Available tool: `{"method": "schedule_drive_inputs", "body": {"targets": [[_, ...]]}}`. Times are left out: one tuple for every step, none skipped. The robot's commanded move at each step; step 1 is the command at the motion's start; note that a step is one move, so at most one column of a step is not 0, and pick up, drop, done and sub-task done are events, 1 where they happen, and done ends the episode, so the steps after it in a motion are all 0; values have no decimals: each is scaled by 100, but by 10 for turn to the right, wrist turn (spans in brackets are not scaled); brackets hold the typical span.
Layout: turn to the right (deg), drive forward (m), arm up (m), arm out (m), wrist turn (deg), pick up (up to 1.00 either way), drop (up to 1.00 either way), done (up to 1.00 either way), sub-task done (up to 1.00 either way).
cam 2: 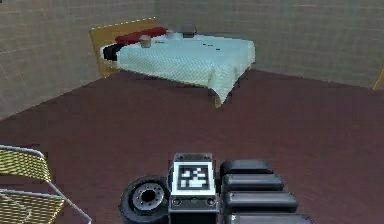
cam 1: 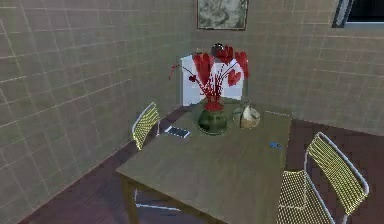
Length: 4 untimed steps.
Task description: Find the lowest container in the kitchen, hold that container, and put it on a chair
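The bench (cam 1: 225, 165) is plain matt wood, smooth-topped. The chairs (cam 1: 335, 175) have thin pale metal-looking frames and yellow woven mesh. The vase (cam 1: 212, 121) shines like dark green glass. The walls (cam 1: 70, 90) are tiled. The bed (cam 2: 195, 60) wears pale cloth, its headboard (cam 2: 106, 40) wood; the floor (cam 2: 220, 125) is matt brown.

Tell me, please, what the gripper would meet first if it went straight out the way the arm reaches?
The way looks free at first: bare floor lies beyond the gripper. Farther out stands the bed, probably the first thing in that line, though depth is unclear.
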Motion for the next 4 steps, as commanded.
{"method": "schedule_drive_inputs", "body": {"targets": [[-240, 0, 0, 0, 0, 0, 0, 0, 0], [-30, 0, 0, 0, 0, 0, 0, 0, 0], [450, 0, 0, 0, 0, 0, 0, 0, 0], [450, 0, 0, 0, 0, 0, 0, 0, 0]]}}
